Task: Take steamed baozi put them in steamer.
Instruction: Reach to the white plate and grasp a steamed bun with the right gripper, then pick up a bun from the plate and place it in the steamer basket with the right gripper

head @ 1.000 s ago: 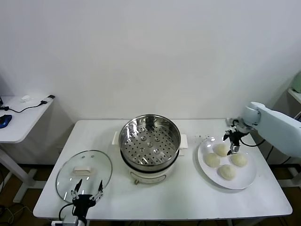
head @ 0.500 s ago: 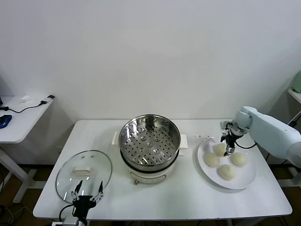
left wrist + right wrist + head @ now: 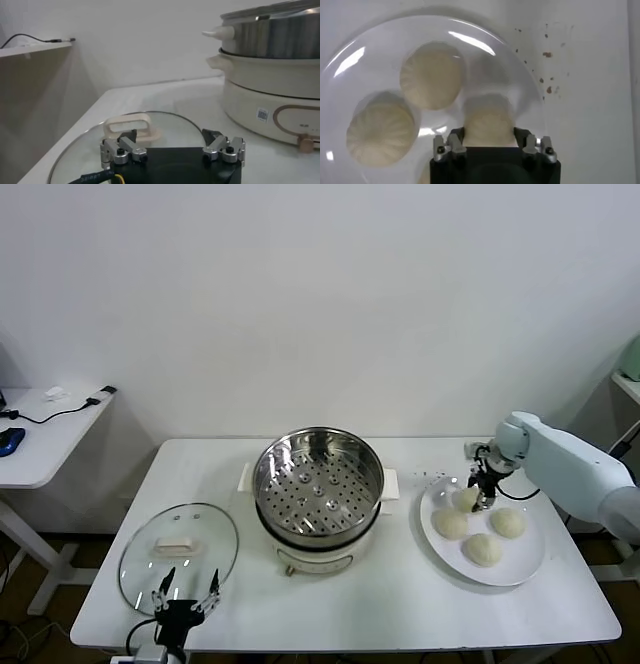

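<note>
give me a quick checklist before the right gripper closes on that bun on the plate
1. Right gripper straddles a cream-white round dough bun, fingers either side: ok.
2. Jaws open, not yet pinching: ok.
3. Neighbouring buns clear of the fingers: cannot tell, one bun sits very close.
4. All four buns on the flat white plate: ok.
5. Shiny perforated steel steamer basket empty and uncovered; round glass lid lies aside on the table: ok.
6. Left gripper idle over the lid, out of the way: ok.

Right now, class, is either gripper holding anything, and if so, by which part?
Nothing is clearly held. The right gripper straddles one baozi on the plate, fingers open at its sides. The left gripper hangs open over the lid.
</note>
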You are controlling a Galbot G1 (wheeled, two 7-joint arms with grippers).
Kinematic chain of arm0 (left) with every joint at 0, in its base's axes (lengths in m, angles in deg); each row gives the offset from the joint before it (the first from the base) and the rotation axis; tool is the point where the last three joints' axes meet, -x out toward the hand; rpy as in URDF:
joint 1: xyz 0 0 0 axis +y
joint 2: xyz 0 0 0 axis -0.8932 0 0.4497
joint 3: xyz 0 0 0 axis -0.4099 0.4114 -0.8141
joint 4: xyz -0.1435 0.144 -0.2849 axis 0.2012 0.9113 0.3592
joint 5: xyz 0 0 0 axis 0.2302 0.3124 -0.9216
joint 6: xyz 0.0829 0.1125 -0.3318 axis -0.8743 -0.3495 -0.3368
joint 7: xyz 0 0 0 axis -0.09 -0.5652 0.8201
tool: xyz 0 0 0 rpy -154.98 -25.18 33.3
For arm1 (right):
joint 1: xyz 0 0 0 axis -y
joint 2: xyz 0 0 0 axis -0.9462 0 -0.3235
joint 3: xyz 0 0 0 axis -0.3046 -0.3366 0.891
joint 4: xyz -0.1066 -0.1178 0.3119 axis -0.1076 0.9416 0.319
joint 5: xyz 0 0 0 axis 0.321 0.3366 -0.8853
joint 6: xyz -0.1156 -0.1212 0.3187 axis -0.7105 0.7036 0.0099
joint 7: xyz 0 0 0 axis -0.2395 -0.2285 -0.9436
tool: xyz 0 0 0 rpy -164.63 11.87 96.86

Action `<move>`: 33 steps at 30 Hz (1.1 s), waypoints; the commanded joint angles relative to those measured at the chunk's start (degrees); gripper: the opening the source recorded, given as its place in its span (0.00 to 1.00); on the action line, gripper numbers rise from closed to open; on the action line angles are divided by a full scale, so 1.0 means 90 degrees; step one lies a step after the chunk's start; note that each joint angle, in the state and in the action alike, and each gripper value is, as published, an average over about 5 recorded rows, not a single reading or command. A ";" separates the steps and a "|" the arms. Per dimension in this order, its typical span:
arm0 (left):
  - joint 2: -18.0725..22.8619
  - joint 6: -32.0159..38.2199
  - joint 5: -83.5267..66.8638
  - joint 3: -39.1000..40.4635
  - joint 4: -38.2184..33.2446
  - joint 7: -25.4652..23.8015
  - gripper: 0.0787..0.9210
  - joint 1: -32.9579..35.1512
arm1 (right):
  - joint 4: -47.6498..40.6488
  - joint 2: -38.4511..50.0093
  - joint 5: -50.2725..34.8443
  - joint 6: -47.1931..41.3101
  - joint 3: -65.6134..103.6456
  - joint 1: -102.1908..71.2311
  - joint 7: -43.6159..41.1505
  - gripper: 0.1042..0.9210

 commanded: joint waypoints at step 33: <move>0.0127 -0.0063 0.0243 0.0183 -0.0516 0.0040 0.88 0.0259 | 0.3369 -0.2358 0.2298 0.5075 -0.2040 0.2842 0.1090 0.61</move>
